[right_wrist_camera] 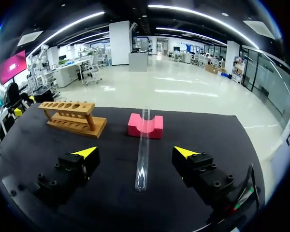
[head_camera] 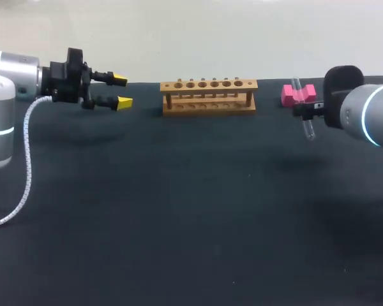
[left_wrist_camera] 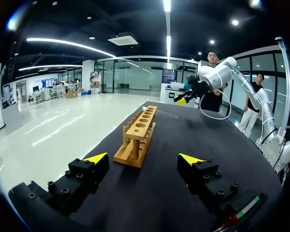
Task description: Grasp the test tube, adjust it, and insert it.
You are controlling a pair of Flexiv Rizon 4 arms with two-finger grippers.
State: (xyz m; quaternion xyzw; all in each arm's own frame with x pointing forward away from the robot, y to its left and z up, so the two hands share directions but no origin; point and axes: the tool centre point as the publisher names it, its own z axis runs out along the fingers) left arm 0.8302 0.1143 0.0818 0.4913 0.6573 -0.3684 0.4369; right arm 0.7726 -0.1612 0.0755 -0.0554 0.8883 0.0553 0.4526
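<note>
One clear test tube point(right_wrist_camera: 143, 145) lies with its far end in the groove of a single pink block point(right_wrist_camera: 145, 125). Its near end reaches down between the fingers of the right gripper point(right_wrist_camera: 135, 152). Those two yellow-tipped fingers stand wide apart, one on each side, and neither touches the glass, so the gripper is released. In the head view the right arm point(head_camera: 364, 115) comes in just beside the block.

One wooden rack point(head_camera: 209, 95) stands on the dark table point(head_camera: 179, 210) between the two grippers, with six holes in its top bar, none of them filled. The left gripper point(head_camera: 120, 90) hangs above the table well apart from the rack, its two fingers spread and holding nothing.
</note>
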